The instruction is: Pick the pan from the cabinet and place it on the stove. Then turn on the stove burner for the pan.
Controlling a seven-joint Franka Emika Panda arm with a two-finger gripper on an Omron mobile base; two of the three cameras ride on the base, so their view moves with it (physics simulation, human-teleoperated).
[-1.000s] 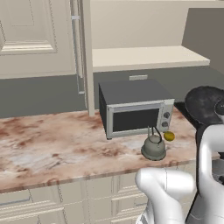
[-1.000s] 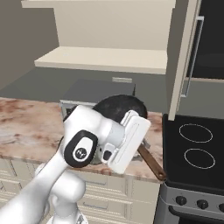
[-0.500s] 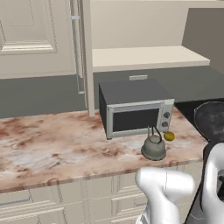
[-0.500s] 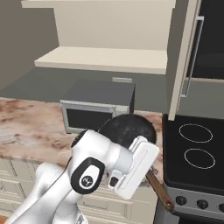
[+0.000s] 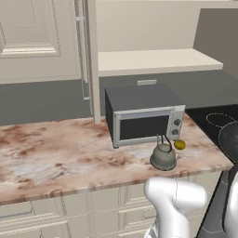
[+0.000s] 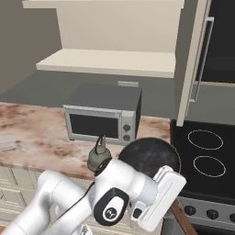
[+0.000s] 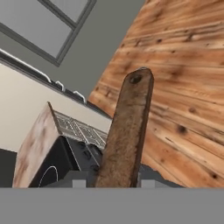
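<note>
The setting is a rendered domestic kitchen. A marbled brown-and-white countertop [image 5: 56, 153] runs over cream panelled base units [image 5: 83, 211]. A grey microwave [image 5: 144, 116] stands on it, with a grey kettle [image 5: 163, 155] just in front. To the right lies a black glass stove [image 6: 206, 151] marked with white rings, with knobs along its near edge. Above, a cream wall cabinet [image 5: 39, 39] carries a beige shelf [image 5: 153, 60]. The floor [image 7: 183, 65] is wood plank.
</note>
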